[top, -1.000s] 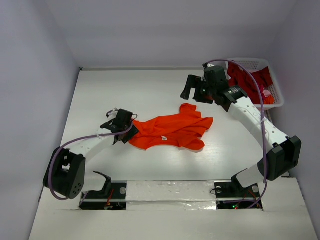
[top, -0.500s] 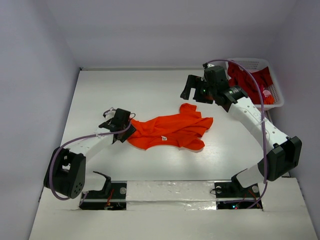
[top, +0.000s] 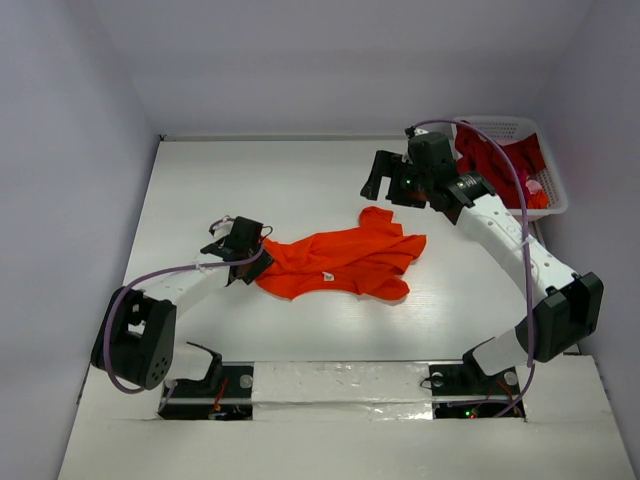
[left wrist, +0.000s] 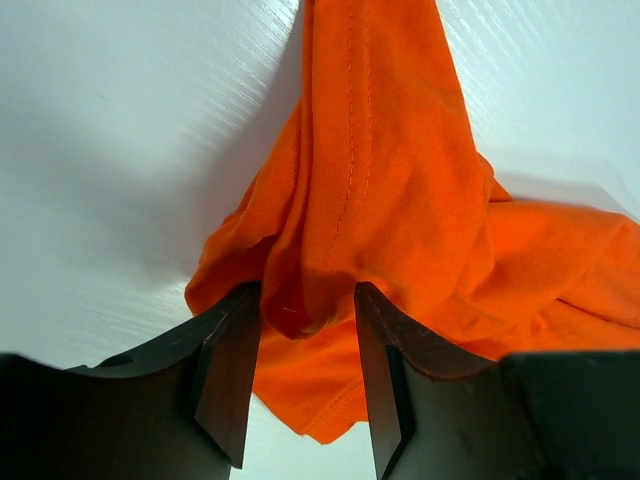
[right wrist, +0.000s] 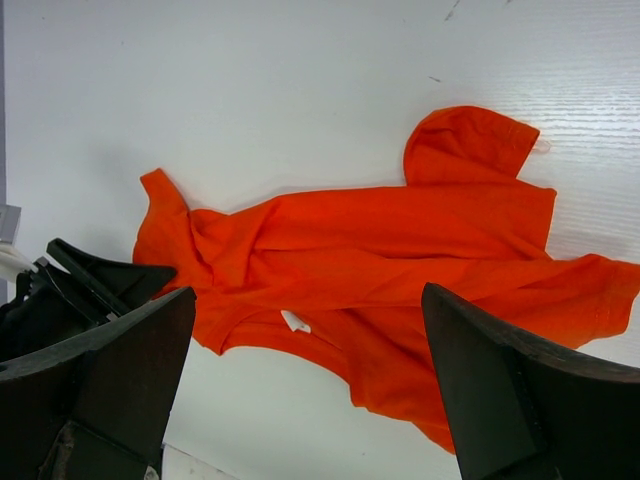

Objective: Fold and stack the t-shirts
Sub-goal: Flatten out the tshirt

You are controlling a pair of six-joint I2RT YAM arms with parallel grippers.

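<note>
Left wrist view, query: what does the left tool (left wrist: 305,300) hold, and why at that spot?
Reply: Nothing yet; its jaws are part open around a bunched fold of the bright orange cloth t-shirt (left wrist: 400,200). They sit at the shirt end farthest from the white plastic lattice basket (top: 555,198). This is probably so the crumpled cloth can be drawn out flat before folding.

Query: State of the right tool (top: 386,186)?
Reply: Spread wide, holding nothing. It hangs over the white desk (top: 280,170) just left of the basket, above the shirt end nearest the basket. It is judged ready to take that end as a second anchor.

Query: Position of the work items?
Reply: The orange shirt lies rumpled on the desk, well left of the basket. The dark red cloth t-shirts (top: 495,155) lie heaped inside the basket.

Query: Edges and clearance?
Reply: Open desk surface runs leftward from the basket on the far side of the shirt, which is room enough for spreading. The basket rim is near the right tool, so route swings away from it.
</note>
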